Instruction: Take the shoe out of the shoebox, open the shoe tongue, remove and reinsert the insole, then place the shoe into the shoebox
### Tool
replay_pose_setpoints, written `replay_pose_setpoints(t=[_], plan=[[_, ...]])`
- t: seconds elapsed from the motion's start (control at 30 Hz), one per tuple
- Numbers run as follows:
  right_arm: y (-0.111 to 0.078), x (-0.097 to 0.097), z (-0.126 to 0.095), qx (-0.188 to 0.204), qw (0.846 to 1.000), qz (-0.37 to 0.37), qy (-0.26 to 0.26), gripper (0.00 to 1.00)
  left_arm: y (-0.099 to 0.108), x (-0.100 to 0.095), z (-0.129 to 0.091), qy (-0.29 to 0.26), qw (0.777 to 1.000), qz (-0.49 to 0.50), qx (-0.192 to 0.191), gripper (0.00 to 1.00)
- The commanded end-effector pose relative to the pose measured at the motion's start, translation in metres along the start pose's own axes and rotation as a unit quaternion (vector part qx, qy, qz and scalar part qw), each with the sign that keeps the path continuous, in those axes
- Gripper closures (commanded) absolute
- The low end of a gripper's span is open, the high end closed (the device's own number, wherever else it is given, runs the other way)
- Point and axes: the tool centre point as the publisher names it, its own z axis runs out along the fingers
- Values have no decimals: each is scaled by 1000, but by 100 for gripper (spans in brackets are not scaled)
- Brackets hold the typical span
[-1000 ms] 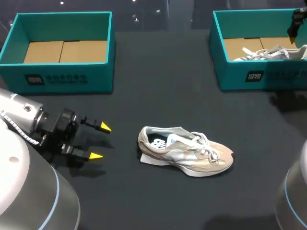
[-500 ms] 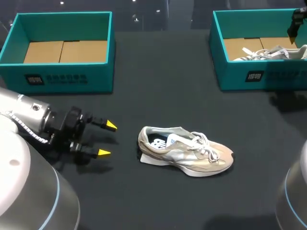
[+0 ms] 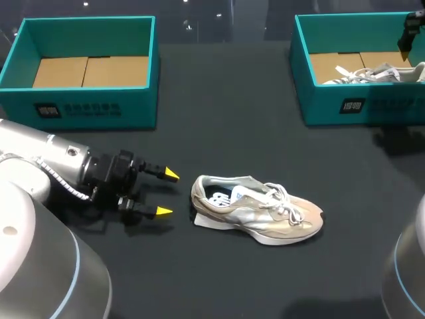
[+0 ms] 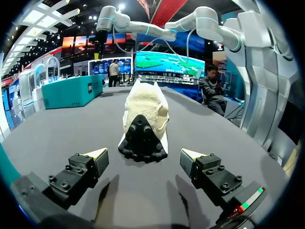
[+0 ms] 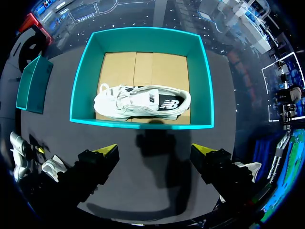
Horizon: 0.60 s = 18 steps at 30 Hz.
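A beige shoe (image 3: 255, 209) lies on its sole in the middle of the black table, heel to the left, laces loose. My left gripper (image 3: 167, 193) is open just left of that heel, low over the table. In the left wrist view the shoe's heel (image 4: 143, 119) stands a short way ahead of the open left gripper (image 4: 143, 153), in line with the gap and touching neither finger. My right gripper (image 5: 155, 150) hovers open above the right teal shoebox (image 5: 143, 123), which holds a white shoe (image 5: 142, 102). Only a bit of that gripper (image 3: 410, 33) shows in the head view.
An empty teal shoebox (image 3: 80, 106) with a cardboard floor stands at the back left. The right shoebox (image 3: 332, 103) with the white shoe (image 3: 368, 73) stands at the back right. Black table surface (image 3: 226, 133) lies between the boxes and around the beige shoe.
My left gripper has moved right across the table, closing in on the beige shoe's heel, still open. The shoe and the right arm have not moved.
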Motion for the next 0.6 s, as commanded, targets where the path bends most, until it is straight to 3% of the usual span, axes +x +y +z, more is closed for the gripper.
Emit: replay_pose_setpoints(t=[0.03,0.43,0.6], plan=[[-1,0,0,-1,1000,0,0,0,1,-3,16,-8,1000,-1,1,0],[-1,0,0,-1,1000,0,0,0,2,-4,15,-3,1000,-10,4,0],[-1,0,0,-1,1000,0,0,0,1,-2,28,-5,1000,-24,14,0]])
